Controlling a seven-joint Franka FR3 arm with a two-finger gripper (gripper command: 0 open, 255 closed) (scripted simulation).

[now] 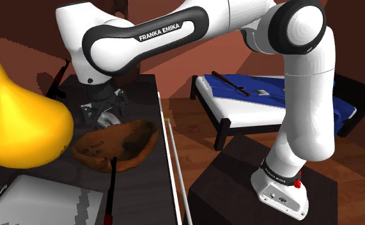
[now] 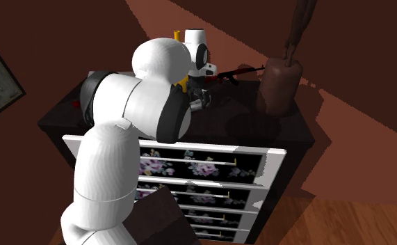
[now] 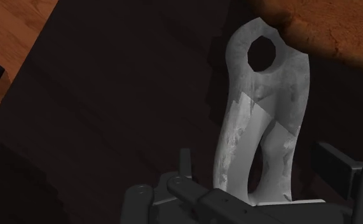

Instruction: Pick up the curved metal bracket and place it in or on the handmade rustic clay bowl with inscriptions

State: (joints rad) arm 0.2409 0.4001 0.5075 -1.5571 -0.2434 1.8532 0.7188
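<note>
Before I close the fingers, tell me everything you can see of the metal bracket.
The bracket is a curved strip of dull grey, scuffed-looking metal with a round hole near its far end. It rests on the dark tabletop between the fingers of the open gripper, which stand clear of it. Its holed end reaches the rim of the brown bowl; whether they touch is unclear.

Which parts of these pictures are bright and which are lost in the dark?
Wrist view: the tabletop is almost black, the bracket pale grey with darker patches, the rim of the bowl lit orange-brown. Shoulder view: the yellow object glows brightly. Second exterior view: dim, a slanted shadow edge crosses the wall.
</note>
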